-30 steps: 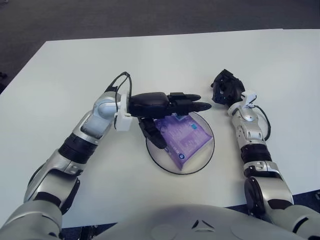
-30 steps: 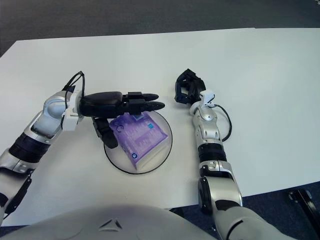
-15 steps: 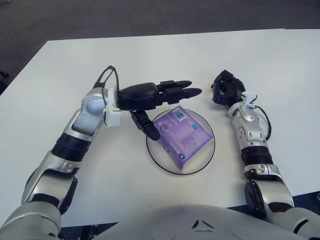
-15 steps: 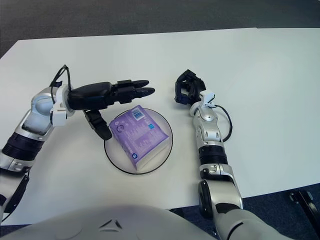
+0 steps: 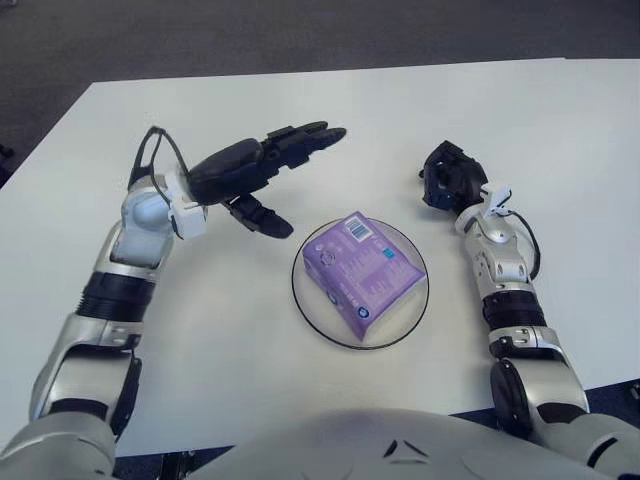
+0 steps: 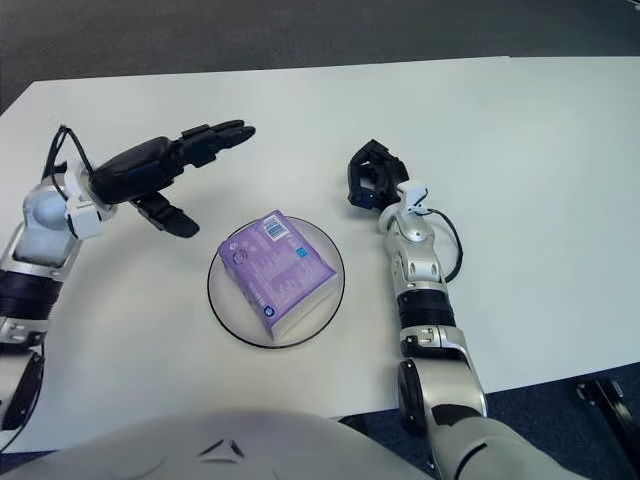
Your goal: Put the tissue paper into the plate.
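We see the purple tissue pack (image 5: 362, 267) lying in the glass plate (image 5: 318, 318), left hand (image 5: 262, 167) up-left with fingers spread, empty, right hand (image 5: 449, 177) curled beside plate; pack looks light, soft, slick-wrapped, so we'd pinch its long sides.

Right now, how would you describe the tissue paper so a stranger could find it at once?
On the white table, look near the front edge for the round plate between the two arms. The tissue paper lies in it: a purple soft pack, the only coloured thing there, apart from the open left hand and the right hand.
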`<move>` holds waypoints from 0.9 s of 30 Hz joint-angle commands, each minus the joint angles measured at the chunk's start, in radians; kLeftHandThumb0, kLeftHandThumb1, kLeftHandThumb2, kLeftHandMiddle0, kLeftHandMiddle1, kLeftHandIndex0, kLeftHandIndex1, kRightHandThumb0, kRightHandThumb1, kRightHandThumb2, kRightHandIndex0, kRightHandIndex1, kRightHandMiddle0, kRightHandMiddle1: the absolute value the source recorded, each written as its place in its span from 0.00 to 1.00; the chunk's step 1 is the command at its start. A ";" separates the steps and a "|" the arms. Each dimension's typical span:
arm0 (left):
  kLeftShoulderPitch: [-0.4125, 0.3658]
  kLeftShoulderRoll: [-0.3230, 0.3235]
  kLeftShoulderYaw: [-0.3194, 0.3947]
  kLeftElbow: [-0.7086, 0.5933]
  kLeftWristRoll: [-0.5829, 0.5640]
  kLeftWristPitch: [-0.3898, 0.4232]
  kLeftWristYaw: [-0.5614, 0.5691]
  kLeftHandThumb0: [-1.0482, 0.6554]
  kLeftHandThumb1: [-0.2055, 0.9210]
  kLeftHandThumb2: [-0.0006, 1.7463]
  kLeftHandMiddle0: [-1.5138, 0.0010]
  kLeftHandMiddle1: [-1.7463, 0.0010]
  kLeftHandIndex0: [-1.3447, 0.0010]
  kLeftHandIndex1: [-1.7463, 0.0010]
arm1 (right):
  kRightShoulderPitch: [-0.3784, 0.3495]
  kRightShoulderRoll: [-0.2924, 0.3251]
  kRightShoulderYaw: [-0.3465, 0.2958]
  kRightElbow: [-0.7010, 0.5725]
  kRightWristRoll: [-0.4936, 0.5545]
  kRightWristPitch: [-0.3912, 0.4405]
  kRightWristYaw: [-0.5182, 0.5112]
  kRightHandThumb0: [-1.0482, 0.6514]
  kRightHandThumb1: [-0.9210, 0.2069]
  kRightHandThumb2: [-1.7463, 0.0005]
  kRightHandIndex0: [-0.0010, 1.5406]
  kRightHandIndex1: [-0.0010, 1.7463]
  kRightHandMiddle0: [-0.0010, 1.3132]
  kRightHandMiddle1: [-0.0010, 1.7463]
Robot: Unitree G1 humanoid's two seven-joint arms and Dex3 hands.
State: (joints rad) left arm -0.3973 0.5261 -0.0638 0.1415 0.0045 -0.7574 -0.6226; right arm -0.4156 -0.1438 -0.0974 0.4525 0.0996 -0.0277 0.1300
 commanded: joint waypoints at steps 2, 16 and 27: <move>0.007 -0.040 0.035 0.054 -0.096 0.034 0.031 0.00 1.00 0.56 0.74 0.75 1.00 0.42 | 0.082 0.007 0.012 0.119 -0.011 0.050 0.017 0.37 0.38 0.37 0.65 1.00 0.36 1.00; 0.134 -0.266 0.152 -0.086 -0.157 0.291 0.344 0.07 1.00 0.52 0.59 0.27 0.69 0.19 | 0.066 0.003 0.002 0.163 -0.001 0.020 0.041 0.36 0.39 0.36 0.68 1.00 0.37 1.00; 0.157 -0.371 0.236 -0.127 -0.225 0.428 0.485 0.29 1.00 0.44 0.46 0.01 0.55 0.01 | 0.069 0.002 0.001 0.159 -0.004 0.014 0.045 0.36 0.39 0.37 0.69 1.00 0.37 1.00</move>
State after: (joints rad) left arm -0.2595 0.1604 0.1281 0.0301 -0.2072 -0.3687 -0.1889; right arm -0.4440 -0.1561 -0.1073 0.5240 0.1048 -0.0860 0.1744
